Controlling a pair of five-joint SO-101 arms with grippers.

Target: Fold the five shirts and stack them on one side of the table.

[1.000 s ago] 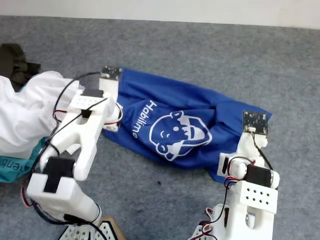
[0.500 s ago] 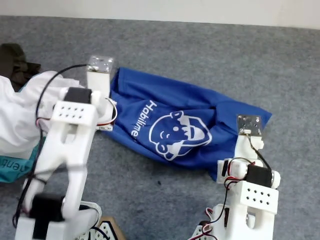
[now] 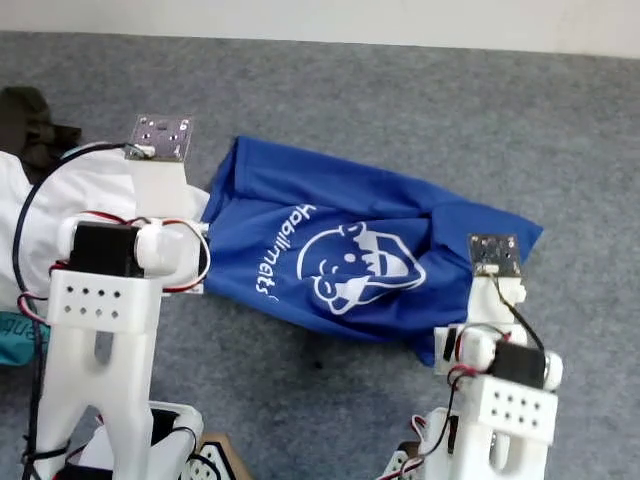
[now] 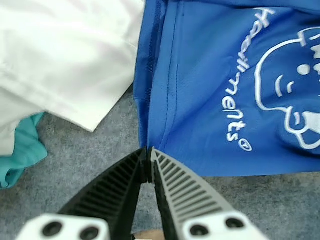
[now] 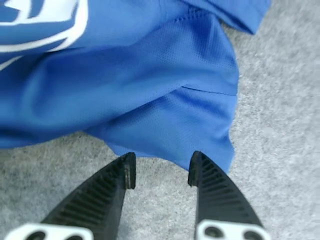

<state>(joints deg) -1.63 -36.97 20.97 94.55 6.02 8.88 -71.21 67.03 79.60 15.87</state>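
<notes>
1. Grey, felt-like cloth covers the table, and a pale strip of wall runs along the top edge of the high view
2. At the left gripper the two ribbed jaws are pressed together and pinch a corner of the hem of the blue shirt; the cloth fans out from the pinch in a long fold
3. At the right gripper the jaws stand moderately wide with nothing between them, their tips over bare grey cloth just beside the blue shirt's edge
4. In the high view the blue shirt lies across the middle of the frame, bunched lengthwise from the upper left down to the right of centre, with a white cartoon face and a line of white lettering facing up
5. The white left arm rises from the lower left of that frame, its wrist over the shirt's left end; the right arm rises from the lower right, its wrist over the shirt's right end
6. A white shirt is heaped at the left edge of the high view, meeting the blue shirt's left end; a teal garment peeks out from under it, and a dark garment sits in the upper left corner
</notes>
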